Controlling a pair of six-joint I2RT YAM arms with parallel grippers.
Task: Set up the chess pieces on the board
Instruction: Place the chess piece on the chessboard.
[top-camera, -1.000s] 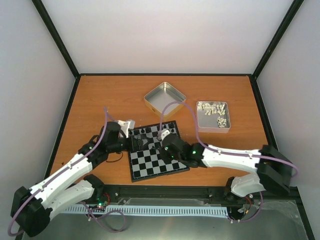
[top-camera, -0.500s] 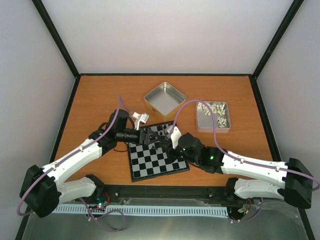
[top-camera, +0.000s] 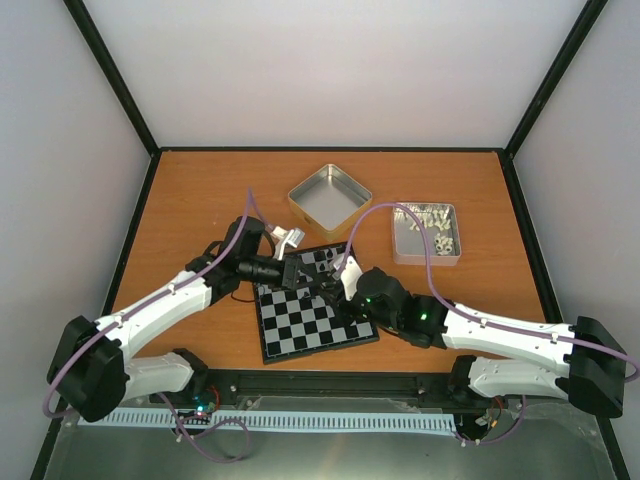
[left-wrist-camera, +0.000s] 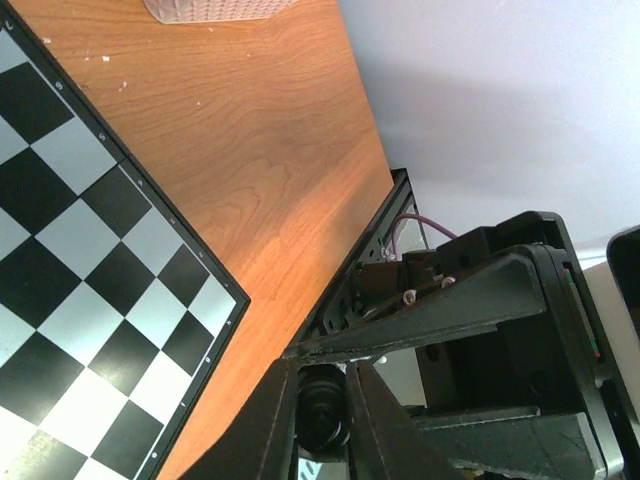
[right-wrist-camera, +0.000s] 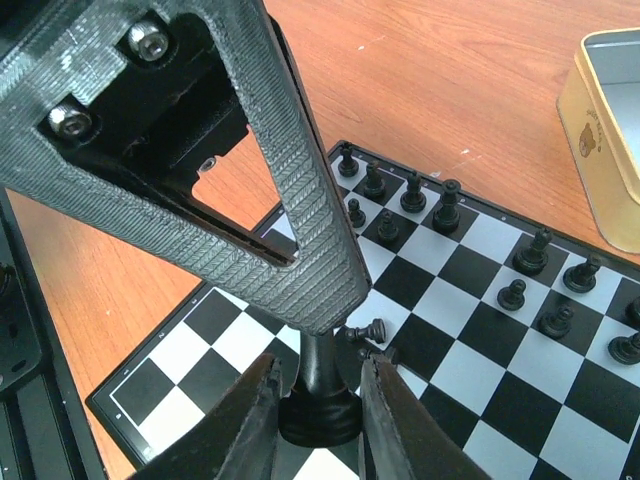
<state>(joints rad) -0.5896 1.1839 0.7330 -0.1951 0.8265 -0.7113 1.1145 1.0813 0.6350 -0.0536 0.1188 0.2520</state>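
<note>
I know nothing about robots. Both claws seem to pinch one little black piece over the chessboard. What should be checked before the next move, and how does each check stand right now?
1. The right gripper clamps the tiny black chess piece at its base: ok.
2. The left gripper is closed on that same piece: ok, its fingers flank it.
3. The piece hangs clear of the small black-and-grey chessboard: ok.
4. Pieces already set all stand upright: not ok, one small black pawn appears to lie on its side beside the held piece.
5. The board's near rows are free for placing: ok.
</note>
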